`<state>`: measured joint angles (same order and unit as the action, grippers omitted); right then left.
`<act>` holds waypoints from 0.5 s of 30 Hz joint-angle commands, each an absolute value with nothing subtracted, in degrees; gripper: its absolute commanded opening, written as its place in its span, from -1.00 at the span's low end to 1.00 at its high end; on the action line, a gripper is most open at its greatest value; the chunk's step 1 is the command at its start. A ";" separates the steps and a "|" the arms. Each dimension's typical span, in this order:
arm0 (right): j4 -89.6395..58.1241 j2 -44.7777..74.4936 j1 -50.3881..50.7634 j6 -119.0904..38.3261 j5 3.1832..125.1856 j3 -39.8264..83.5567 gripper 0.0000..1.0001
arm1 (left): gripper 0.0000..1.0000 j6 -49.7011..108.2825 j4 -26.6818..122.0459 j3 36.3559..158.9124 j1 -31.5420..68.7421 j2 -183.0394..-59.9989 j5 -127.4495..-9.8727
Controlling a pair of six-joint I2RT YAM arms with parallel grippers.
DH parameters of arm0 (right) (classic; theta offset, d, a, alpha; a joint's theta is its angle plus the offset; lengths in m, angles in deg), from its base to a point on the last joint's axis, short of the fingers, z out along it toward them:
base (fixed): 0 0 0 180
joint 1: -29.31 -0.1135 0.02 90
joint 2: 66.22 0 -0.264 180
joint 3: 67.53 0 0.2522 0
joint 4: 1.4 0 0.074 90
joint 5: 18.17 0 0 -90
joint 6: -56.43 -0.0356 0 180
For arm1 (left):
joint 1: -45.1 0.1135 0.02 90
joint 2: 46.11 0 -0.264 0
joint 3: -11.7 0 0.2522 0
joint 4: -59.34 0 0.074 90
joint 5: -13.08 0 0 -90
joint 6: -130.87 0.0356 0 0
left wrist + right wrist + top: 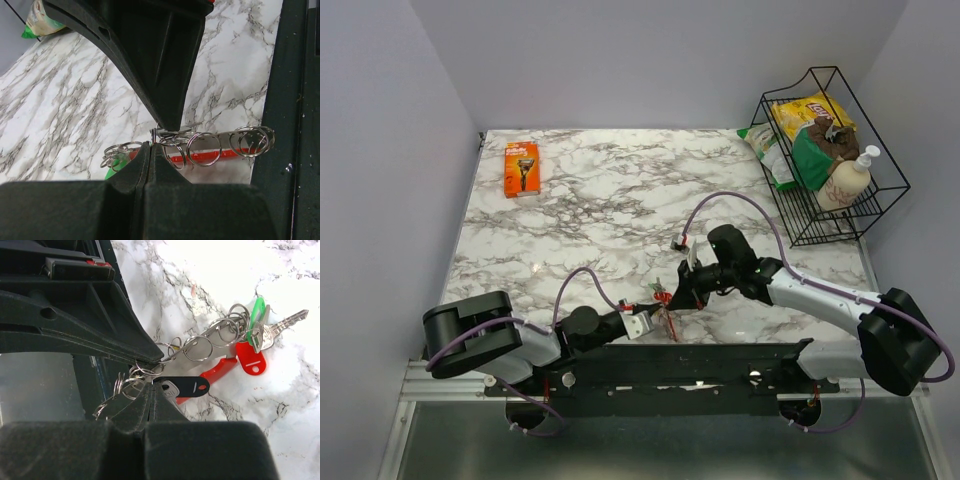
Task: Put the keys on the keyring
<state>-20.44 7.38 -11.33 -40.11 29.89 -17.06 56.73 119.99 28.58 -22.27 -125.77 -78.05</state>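
The keys [663,298] hang between both grippers just above the marble near the table's front edge. They are a chain of silver split rings [204,148] with a red curved tag [216,373], a black-tagged key [189,387], a flat red tag [251,360] and a green-headed key [258,316]. My left gripper [151,145] is shut, pinching a ring near the middle of the chain. My right gripper [153,388] is shut on rings beside the black-tagged key, and its dark fingers [165,75] meet the left tips from above. The keyring is visible where the tips meet.
An orange razor box [521,168] lies at the far left. A black wire basket [835,150] with snack bags and a pump bottle stands at the far right. The black base rail [670,365] runs just below the grippers.
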 commanded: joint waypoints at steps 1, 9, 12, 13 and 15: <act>-21.05 8.31 -11.90 -39.46 29.46 -15.36 -0.99 | -1.00 57.31 142.08 15.97 -22.67 -123.72 -74.81; -21.05 7.96 -11.82 -39.19 28.41 -15.27 -0.99 | -1.00 57.04 141.47 16.41 -22.66 -122.40 -72.36; -20.96 6.38 -11.82 -39.10 28.06 -15.71 -0.99 | -1.00 57.39 140.15 16.50 -22.66 -122.31 -72.96; -20.70 5.68 -11.82 -39.10 27.97 -15.89 -0.99 | -1.00 57.39 139.89 16.41 -22.66 -122.31 -73.23; -20.61 3.39 -11.82 -39.10 28.40 -16.41 -0.99 | -1.00 57.31 139.71 15.98 -22.66 -122.49 -73.67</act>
